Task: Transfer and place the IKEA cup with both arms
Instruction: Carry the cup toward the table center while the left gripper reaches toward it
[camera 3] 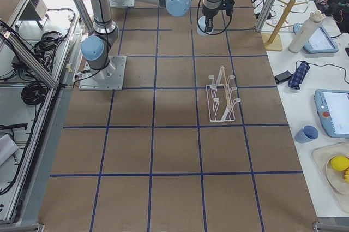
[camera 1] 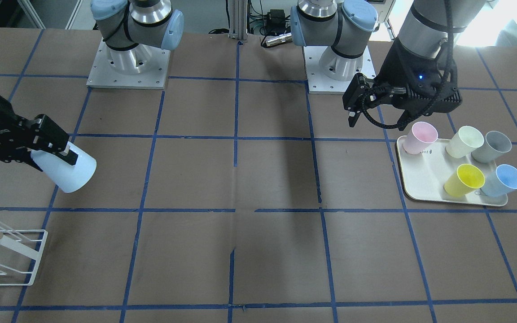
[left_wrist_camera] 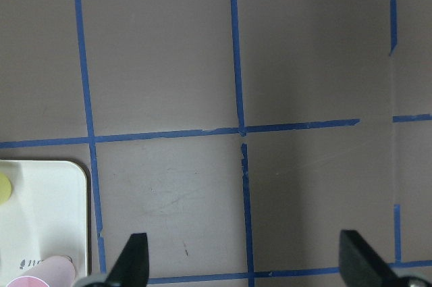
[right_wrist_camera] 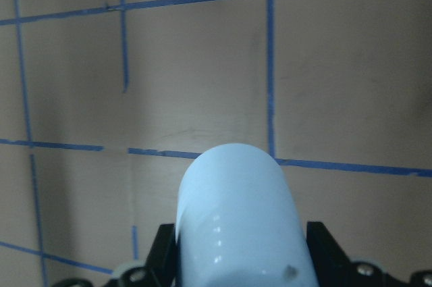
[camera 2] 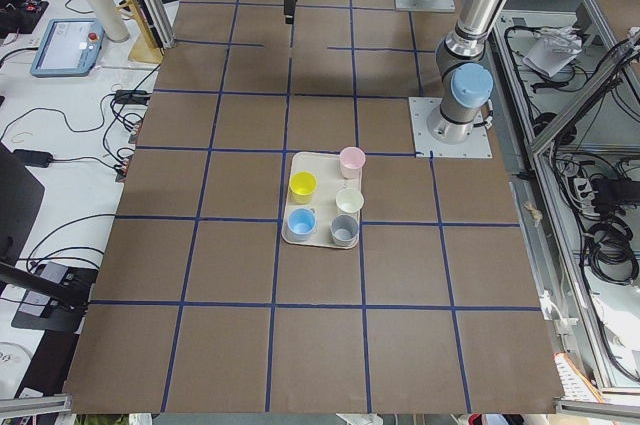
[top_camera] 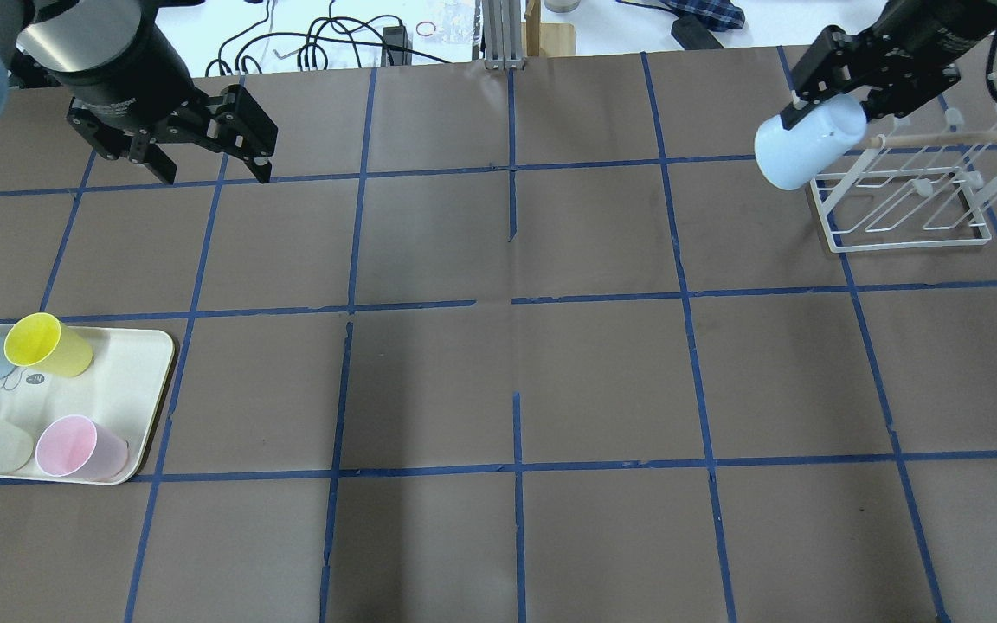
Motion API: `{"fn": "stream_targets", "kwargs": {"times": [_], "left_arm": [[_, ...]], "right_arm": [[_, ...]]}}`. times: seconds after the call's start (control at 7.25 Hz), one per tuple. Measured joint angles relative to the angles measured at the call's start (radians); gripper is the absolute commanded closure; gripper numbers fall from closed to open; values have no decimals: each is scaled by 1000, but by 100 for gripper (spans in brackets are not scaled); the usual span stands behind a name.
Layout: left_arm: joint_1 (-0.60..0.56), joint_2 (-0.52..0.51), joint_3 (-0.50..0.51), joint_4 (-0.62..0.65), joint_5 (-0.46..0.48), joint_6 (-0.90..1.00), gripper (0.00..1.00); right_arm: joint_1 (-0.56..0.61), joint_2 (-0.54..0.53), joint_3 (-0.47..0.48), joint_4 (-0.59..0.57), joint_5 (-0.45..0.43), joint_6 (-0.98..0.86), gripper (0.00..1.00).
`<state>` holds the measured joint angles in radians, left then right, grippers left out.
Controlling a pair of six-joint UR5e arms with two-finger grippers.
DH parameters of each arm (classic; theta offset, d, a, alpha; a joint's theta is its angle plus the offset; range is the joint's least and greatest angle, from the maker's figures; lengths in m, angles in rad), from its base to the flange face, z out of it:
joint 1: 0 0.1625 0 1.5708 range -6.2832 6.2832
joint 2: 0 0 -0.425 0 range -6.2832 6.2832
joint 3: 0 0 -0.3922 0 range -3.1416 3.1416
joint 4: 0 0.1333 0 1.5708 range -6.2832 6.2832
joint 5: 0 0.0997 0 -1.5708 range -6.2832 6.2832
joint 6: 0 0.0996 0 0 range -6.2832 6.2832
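Observation:
The IKEA cup point(camera 1: 71, 174), a light-blue tumbler, is held upside down in my right gripper point(camera 1: 54, 160), above the table. The gripper is shut on the cup's base end, with the rim pointing away. In the overhead view the cup point(top_camera: 803, 149) hangs at the far-left corner of the white wire rack point(top_camera: 905, 201), under my right gripper point(top_camera: 836, 105). The right wrist view shows the cup point(right_wrist_camera: 236, 219) between the fingers. My left gripper point(top_camera: 213, 169) is open and empty. It hovers above the table beyond the tray point(top_camera: 148, 381), and its fingertips point(left_wrist_camera: 135, 254) stand wide apart.
The cream tray point(camera 1: 413, 190) holds a pink cup point(camera 1: 420, 137), a cream cup point(camera 1: 465, 141), a grey cup point(camera 1: 492, 146), a yellow cup point(camera 1: 465, 179) and a blue cup with a greyish outside point(camera 1: 503, 179). The rack point(camera 1: 7, 251) has a wooden rod.

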<state>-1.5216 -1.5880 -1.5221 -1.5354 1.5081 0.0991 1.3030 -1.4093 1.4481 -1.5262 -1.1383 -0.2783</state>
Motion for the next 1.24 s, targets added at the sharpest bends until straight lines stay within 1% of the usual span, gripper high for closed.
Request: {"fn": "stream_targets", "kwargs": {"times": [0.28, 0.41, 0.55, 0.69, 0.83, 0.97, 1.1, 1.24], "left_arm": [[47, 4, -13, -26, -143, 4, 0], [108, 4, -25, -69, -239, 6, 0], [178, -3, -54, -104, -356, 15, 0], [232, -17, -116, -116, -507, 28, 0], [256, -30, -196, -115, -684, 34, 0], [261, -41, -281, -114, -889, 36, 0], [247, -46, -344, -114, -1064, 36, 0], [213, -50, -375, -114, -1203, 33, 0]], "right_arm": [[13, -1, 10, 65, 258, 41, 54], [26, 0, 14, 99, 383, 70, 54], [46, 2, 16, 132, 492, 124, 54], [67, 6, 18, 159, 586, 201, 58], [91, 10, 23, 180, 668, 271, 59], [116, 16, 33, 191, 744, 314, 59], [136, 20, 43, 195, 796, 330, 59], [156, 20, 52, 196, 826, 335, 58]]}}
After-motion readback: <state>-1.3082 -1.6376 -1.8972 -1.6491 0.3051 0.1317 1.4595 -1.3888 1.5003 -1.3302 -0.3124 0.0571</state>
